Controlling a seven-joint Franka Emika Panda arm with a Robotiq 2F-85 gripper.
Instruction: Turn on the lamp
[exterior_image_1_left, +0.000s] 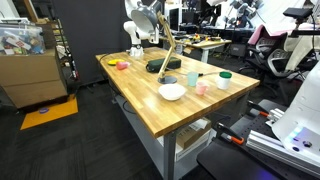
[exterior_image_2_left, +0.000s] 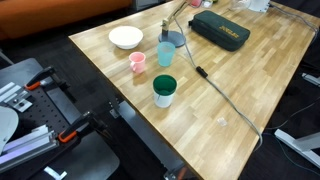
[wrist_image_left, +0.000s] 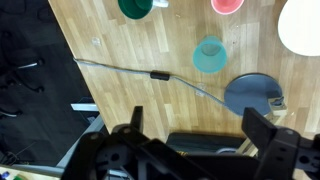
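The lamp (exterior_image_1_left: 170, 55) stands on the wooden table (exterior_image_1_left: 150, 105), its thin tan arm rising from a flat dark base (exterior_image_2_left: 175, 39). The base also shows in the wrist view (wrist_image_left: 250, 93), with its cable (wrist_image_left: 150, 74) trailing across the wood. The lamp's head is hard to pick out against the robot at the top of an exterior view. My gripper (wrist_image_left: 200, 130) hangs high above the table, open and empty. Its fingers frame a dark case (wrist_image_left: 205, 143) below it, and the lamp base lies beyond its right finger.
A teal cup (wrist_image_left: 209, 53), a pink cup (wrist_image_left: 228, 5), a green cup (wrist_image_left: 135, 6) and a white bowl (wrist_image_left: 305, 25) stand near the base. The dark case (exterior_image_2_left: 220, 32) lies beside the lamp. The cable (exterior_image_2_left: 215, 90) runs to the table edge. Office chairs and boxes surround the table.
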